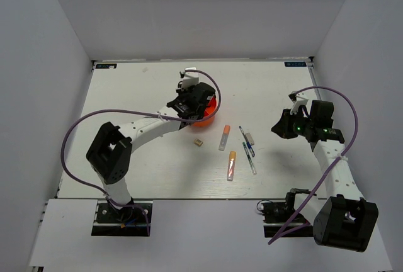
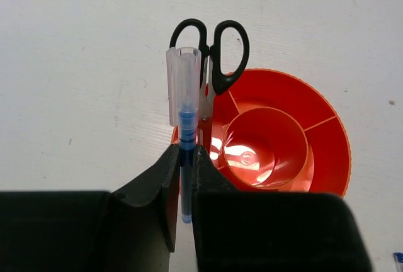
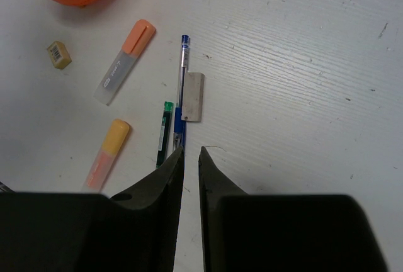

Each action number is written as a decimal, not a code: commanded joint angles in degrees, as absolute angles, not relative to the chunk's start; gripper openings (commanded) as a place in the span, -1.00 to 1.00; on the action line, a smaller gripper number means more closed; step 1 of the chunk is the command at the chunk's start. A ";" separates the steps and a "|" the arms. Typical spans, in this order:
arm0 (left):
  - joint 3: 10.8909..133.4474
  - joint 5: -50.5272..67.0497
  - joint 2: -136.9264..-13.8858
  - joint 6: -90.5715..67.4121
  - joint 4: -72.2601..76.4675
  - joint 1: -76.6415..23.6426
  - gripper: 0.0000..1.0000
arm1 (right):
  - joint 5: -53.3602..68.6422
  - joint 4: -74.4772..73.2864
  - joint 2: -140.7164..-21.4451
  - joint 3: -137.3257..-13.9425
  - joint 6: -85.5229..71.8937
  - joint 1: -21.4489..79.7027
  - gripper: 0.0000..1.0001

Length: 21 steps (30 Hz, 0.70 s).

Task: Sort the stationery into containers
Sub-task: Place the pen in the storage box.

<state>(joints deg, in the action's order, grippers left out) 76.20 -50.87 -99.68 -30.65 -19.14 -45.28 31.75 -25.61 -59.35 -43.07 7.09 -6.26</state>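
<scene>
My left gripper [image 2: 186,152] is shut on a blue pen [image 2: 183,96] with a clear cap, held upright over the left rim of the orange-red organiser [image 2: 315,140]. Black-handled scissors [image 2: 211,51] stand in one of its outer compartments. My right gripper [image 3: 191,152] hovers over the table with its jaws a narrow gap apart and nothing between them. Just ahead of it lie a second blue pen [image 3: 183,64], a green pen [image 3: 165,130] and a white eraser [image 3: 194,96]. Two orange-and-white markers [image 3: 124,61] [image 3: 106,152] and a tan block [image 3: 58,54] lie further left.
In the top view the organiser [image 1: 204,113] sits mid-table under the left gripper [image 1: 192,99]. The loose stationery lies between it and the right gripper [image 1: 280,127]. White walls enclose the table on three sides.
</scene>
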 commanded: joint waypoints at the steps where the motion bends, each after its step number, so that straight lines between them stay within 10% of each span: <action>1: 79.27 -53.44 -99.23 -31.99 -16.44 -45.44 -1.00 | 32.96 -24.96 -58.80 -43.86 7.91 -6.42 -0.63; 21: 76.99 -50.10 -100.46 -35.59 -12.14 -45.53 -1.00 | 33.05 -25.31 -59.50 -43.86 8.09 -6.42 -0.63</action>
